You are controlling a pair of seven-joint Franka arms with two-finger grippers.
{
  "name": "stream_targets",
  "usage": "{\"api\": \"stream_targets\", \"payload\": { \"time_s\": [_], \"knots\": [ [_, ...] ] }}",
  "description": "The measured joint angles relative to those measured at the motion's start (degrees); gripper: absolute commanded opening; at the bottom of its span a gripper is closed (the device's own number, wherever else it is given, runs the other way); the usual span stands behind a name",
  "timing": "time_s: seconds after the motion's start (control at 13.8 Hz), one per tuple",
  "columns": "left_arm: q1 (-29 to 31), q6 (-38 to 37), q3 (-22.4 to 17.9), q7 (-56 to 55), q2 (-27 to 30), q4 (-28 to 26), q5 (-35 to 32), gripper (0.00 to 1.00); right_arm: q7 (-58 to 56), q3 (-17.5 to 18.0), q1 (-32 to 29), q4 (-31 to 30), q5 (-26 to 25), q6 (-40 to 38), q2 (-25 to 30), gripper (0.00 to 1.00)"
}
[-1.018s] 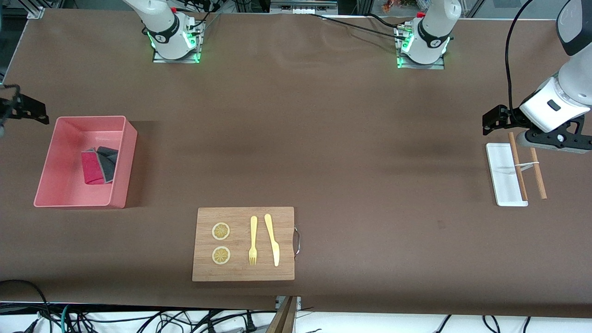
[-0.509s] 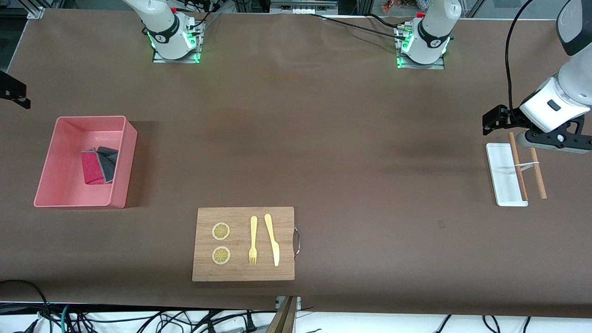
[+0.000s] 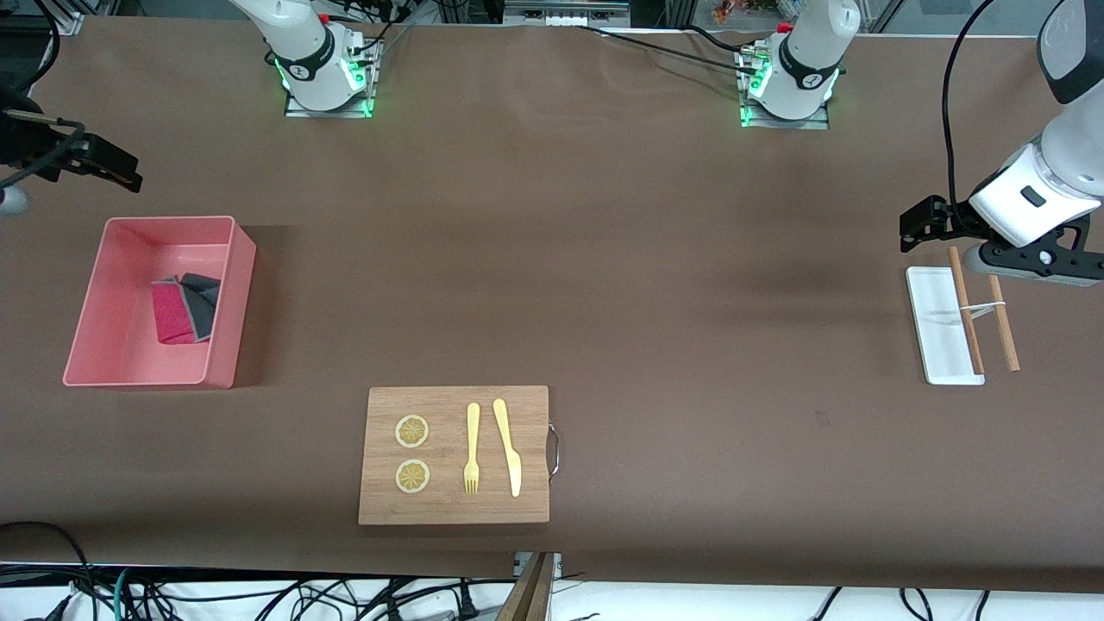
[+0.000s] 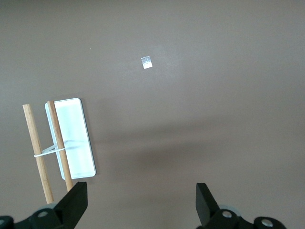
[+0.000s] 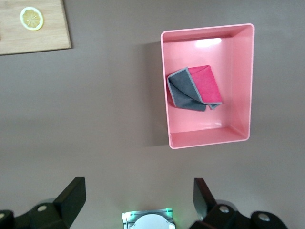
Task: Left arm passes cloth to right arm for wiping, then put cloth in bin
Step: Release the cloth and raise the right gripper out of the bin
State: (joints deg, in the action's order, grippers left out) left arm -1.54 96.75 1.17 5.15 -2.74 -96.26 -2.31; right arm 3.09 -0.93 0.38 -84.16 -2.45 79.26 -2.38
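Both of my grippers are spread wide and hold nothing. My right gripper [image 3: 95,164] [image 5: 138,202] hangs up in the air at the right arm's end of the table, over the bare brown table [image 3: 604,259] just beside the bin [image 3: 220,345] [image 5: 238,138]. My left gripper [image 3: 927,220] [image 4: 140,205] hangs at the left arm's end of the table, over the top end of the white tray [image 3: 936,332] [image 4: 74,138], and that arm just waits there. The cloth [image 3: 184,308] [image 5: 193,88] lies in the bin, down on its floor. It is folded and a bit crumpled, with a red part and a dark grey part both showing. From my right wrist view I look straight down into the bin, and the cloth is well apart from my fingers [image 5: 71,198], with nothing on top of it. The pink walls of the bin stand all around the cloth. Two wooden sticks [image 3: 983,310] [image 4: 47,150] lie by the tray, tied together with a thin white band; one stick rests across the tray and the other lies on the table beside it. A wooden cutting board [image 3: 453,509] sits nearer to the front camera, about in the middle of the table. On it lie two lemon slices [image 3: 412,453], a yellow fork [image 3: 472,448] and a yellow knife [image 3: 509,448], side by side. A small metal handle [image 3: 554,448] sticks out from one end of the board. A tiny shiny scrap [image 4: 147,62] lies on the table near the tray.
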Motion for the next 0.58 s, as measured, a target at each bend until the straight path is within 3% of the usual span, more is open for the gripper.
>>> {"api": "stream_targets", "payload": {
  "time_s": [0.58],
  "knots": [
    [0.0, 0.0, 0.0, 0.0, 0.0, 0.0, 0.0, 1.0, -4.1, -1.1, -1.7, -0.2, 1.2, -1.3, -0.2, 1.0]
  ]
}}
